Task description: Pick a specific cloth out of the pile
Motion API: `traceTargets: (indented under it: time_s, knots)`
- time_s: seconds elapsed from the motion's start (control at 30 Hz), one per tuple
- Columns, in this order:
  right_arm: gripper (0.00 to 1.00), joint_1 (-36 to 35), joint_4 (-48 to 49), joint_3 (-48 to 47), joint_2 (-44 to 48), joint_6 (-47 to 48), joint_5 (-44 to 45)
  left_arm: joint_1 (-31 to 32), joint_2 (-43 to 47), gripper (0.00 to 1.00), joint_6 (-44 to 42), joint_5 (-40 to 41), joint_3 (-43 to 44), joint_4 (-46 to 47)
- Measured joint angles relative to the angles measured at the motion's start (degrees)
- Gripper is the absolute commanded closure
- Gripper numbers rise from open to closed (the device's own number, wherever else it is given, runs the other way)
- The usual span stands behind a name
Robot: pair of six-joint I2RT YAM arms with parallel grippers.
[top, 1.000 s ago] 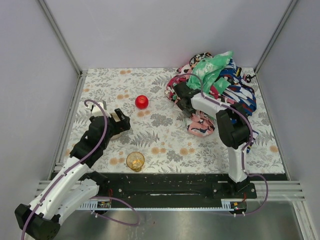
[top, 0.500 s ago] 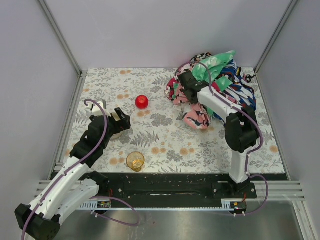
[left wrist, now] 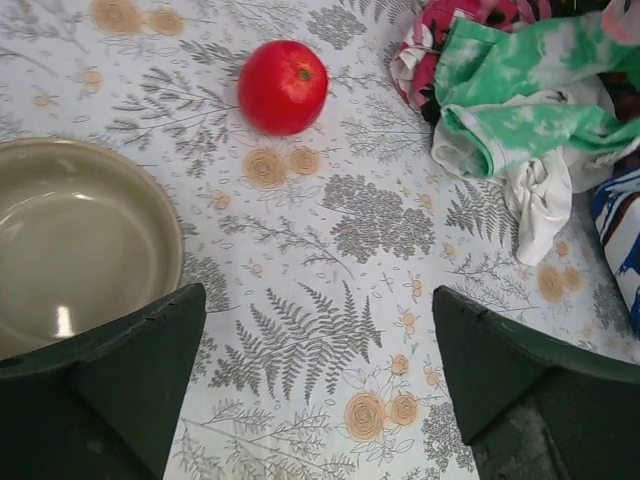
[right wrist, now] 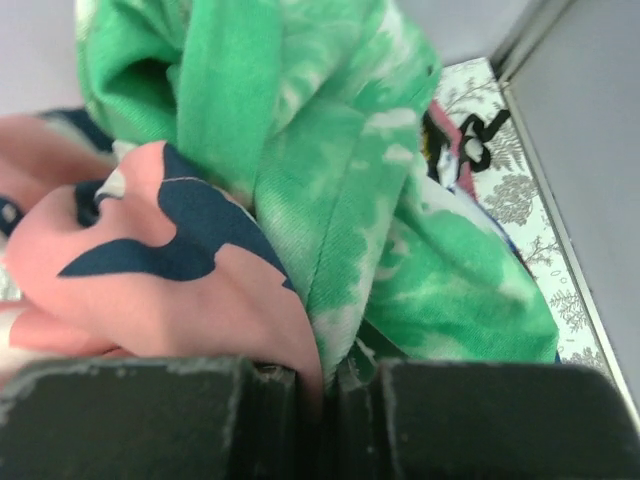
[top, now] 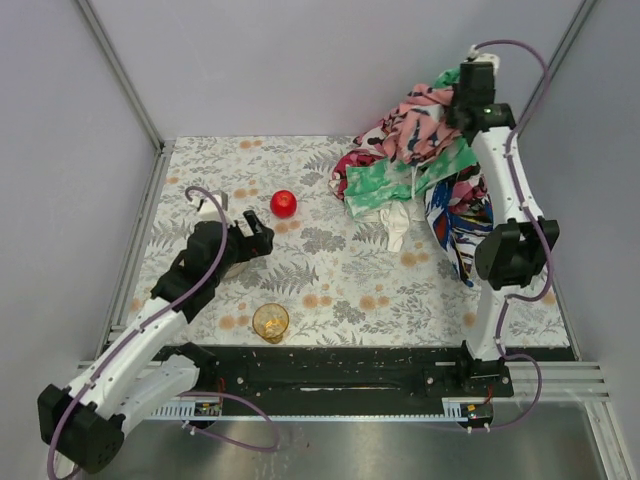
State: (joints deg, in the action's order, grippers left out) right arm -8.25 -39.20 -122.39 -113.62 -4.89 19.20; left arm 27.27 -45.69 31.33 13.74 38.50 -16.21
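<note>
Jaws of the right gripper point(right wrist: 325, 372) are clamped on a pink patterned cloth point(right wrist: 170, 280), raised high at the back right, with a green-white cloth point(right wrist: 340, 200) bunched alongside. The white cloth point(top: 398, 228) is draped on the table point(top: 300, 285) at the near edge of the pile point(top: 455, 200), under the green-white one. The left gripper point(left wrist: 320, 390) is held wide apart near a bowl point(left wrist: 70, 240).

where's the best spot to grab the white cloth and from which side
Pinch the loose tail of the white cloth, which lies on the mat out from under the green-and-white cloth. Come from above on its open left side: the rest is buried, so a claw there would likely catch other fabrics.
</note>
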Motion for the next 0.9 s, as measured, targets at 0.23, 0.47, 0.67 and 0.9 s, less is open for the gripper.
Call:
traceTargets:
  time_s: [0.23, 0.47, 0.67, 0.9]
  knots:
    - [1.0, 12.5, -5.1, -22.1, -18.3, -11.6, -6.6, 0.2, -13.9, 0.01, -1.3, -12.3, 5.8, 5.8]
    - [1.0, 18.5, -6.4, -26.1, -33.0, -17.5, -11.9, 8.9, -35.7, 0.01, -3.0, -19.6, 21.2, 10.0]
    - [1.0, 18.8, -3.5, -22.2, -32.1, -18.1, -13.5, 16.4, -60.9, 0.01, -0.9, -22.1, 41.9, 11.4]
    - [1.0, 19.3, 1.4, -15.4, -29.5, -18.3, -16.8, 20.5, -81.2, 0.01, 4.0, -13.8, 61.0, 3.1]
